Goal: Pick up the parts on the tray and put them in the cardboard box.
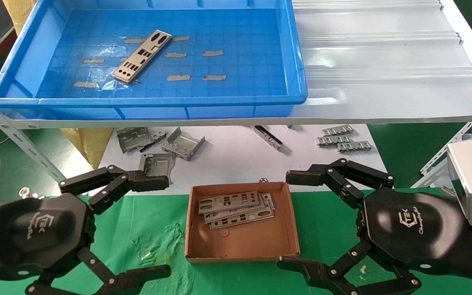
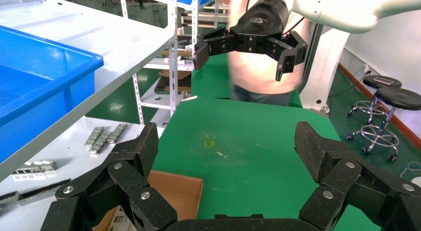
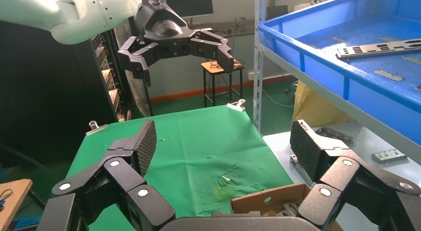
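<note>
One part (image 1: 142, 56) is all that lies in the tray (image 1: 14, 71) now, a thin silver plate set at a slant on the gridded blue floor among scraps of tan tape. Down below, the cardboard box (image 1: 287, 229) already holds a small fanned stack of plates (image 1: 236, 209) pressed toward its far wall, so by my reckoning the job is nearly home, with a single pick and drop to go. Both arms sit low over the green cloth (image 1: 146, 229): left gripper (image 1: 154, 225) to the left of the box, right gripper (image 1: 293, 221) to its right, each with fingers spread wide and nothing held. Look at the materials: flat stamped metal, punched with round, square and slot holes, against matte brown card with low walls. That lone plate lies flush on hard plastic, so getting a finger under its edge looks the tricky bit.
</note>
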